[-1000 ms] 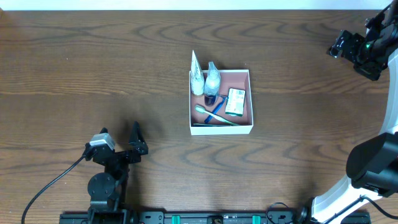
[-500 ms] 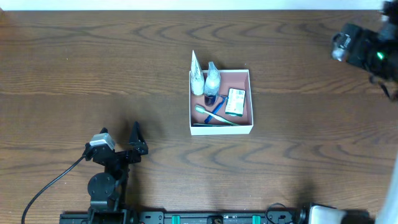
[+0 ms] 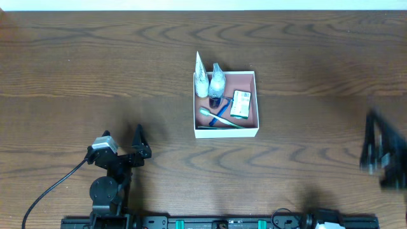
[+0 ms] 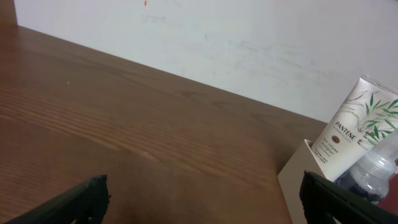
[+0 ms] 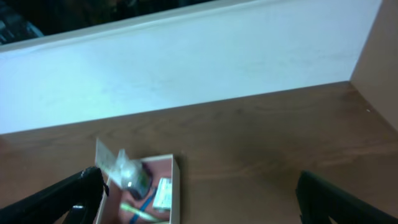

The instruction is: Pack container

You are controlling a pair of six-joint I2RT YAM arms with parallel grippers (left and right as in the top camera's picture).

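At table centre, the container (image 3: 226, 132) is set open-topped. Pantene tube (image 3: 201, 77) & clear bottle (image 3: 217, 81) are propped in its 11 o'clock corner, prob. too tall to lie flat. Toothbrush (image 3: 219, 118) is laid along the 6 o'clock wall, green soap box (image 3: 240, 104) at 3. Left gripper (image 3: 122, 135), at 8 o'clock, is spread fully w/ nothing held. Right gripper (image 3: 381, 151), blurred at 4 o'clock, is likewise gaped wide, empty. Packing is judged approx. complete.

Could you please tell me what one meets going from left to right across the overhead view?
left gripper → white tube → clear bottle → green soap box, these three inside the container → right gripper, blurred.
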